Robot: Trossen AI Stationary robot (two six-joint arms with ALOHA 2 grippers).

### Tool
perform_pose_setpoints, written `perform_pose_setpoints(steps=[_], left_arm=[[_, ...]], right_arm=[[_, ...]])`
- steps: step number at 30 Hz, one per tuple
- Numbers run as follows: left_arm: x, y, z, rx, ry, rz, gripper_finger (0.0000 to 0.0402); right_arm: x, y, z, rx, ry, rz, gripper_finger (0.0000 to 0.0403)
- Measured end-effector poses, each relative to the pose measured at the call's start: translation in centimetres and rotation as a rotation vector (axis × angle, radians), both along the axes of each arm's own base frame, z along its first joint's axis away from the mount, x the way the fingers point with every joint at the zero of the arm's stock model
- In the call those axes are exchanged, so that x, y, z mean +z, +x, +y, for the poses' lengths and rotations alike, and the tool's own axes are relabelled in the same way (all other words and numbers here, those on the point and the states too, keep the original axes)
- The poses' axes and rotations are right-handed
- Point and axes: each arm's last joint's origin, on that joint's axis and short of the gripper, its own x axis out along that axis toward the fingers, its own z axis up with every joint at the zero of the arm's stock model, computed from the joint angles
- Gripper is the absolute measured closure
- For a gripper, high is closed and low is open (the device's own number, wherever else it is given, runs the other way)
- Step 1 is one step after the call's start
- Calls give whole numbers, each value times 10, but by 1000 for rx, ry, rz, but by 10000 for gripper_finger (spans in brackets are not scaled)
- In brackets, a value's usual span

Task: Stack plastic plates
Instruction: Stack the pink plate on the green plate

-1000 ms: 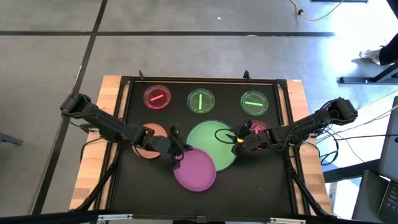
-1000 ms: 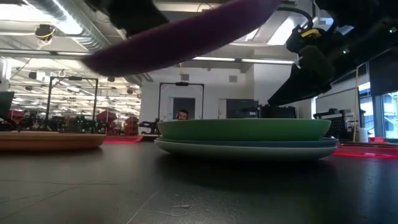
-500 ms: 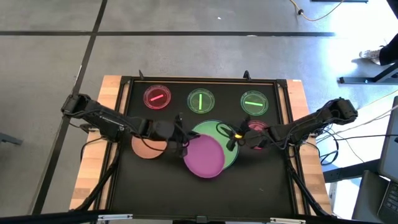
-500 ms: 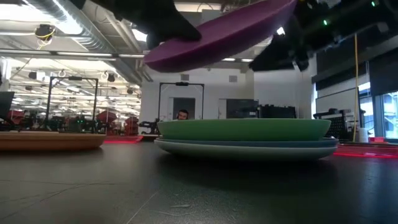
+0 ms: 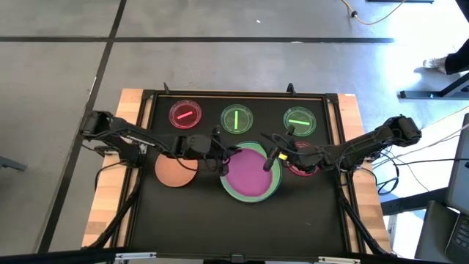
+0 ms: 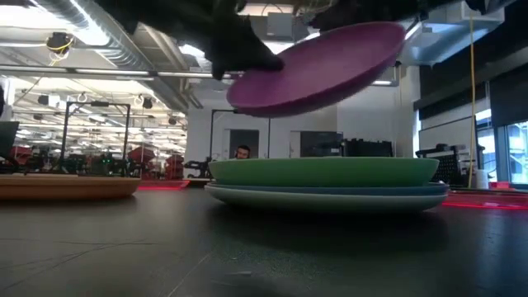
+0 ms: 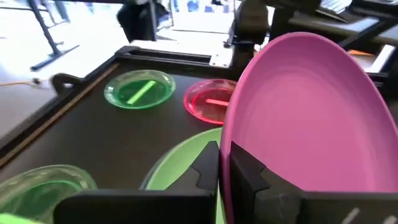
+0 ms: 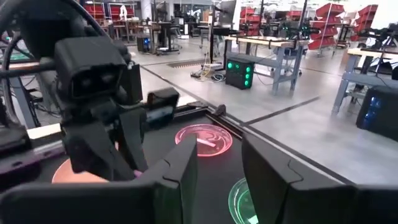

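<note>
A magenta plate hangs tilted over a stack with a green plate on top and a paler plate beneath. My left gripper is shut on the magenta plate at its left side. My right gripper stands open just right of the stack, raised, with nothing between its fingers. An orange plate lies flat on the mat left of the stack. My left gripper pinches the magenta plate's rim at the plate's left side, one finger on each face. The fingers come from the table's left, slanting slightly down. The plate is clear of the green plate, tilted, its free right side higher.
Along the far side of the black mat stand a red dish and two green dishes. Another red dish lies under my right arm. A raised frame borders the mat.
My left gripper has carried the magenta plate toward the table's right and far side, from near the stack's front left to over the green plate, still tilted and clear. My right gripper has risen and tipped up toward level, staying open.
</note>
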Motion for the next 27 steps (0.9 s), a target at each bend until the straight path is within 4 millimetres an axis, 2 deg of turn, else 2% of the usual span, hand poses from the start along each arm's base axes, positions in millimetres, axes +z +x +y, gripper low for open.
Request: perform_pose_setpoints(steps=[12,21,27], left_arm=[[-53,22,25,62,-29,104,392],[-73,28,30,89,-58,130,388],[-74,28,30,88,-53,140,345]], right_arm=[[-4,1,2,84,42,11,288],[-6,1,2,83,36,35,288],[-6,1,2,84,35,42,288]])
